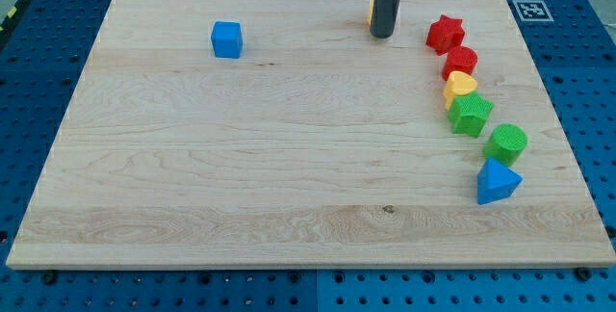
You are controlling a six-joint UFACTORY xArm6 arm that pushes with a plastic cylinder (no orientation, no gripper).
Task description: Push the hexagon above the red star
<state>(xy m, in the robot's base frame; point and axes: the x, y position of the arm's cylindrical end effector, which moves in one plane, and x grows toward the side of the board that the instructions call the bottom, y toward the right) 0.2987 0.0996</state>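
I have no jaws, only my tip (382, 35), hiding most of the yellow hexagon (372, 15) near the bench's top edge; I should nudge it rightward, above the red star (445, 34).

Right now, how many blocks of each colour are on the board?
Blue: 2, the cube and the blue triangular block.
Red: 2, the red star and the red block below it.
Green: 2, and.
Yellow: 2, the heart and the hexagon, mostly hidden behind my tip.
Total: 8.
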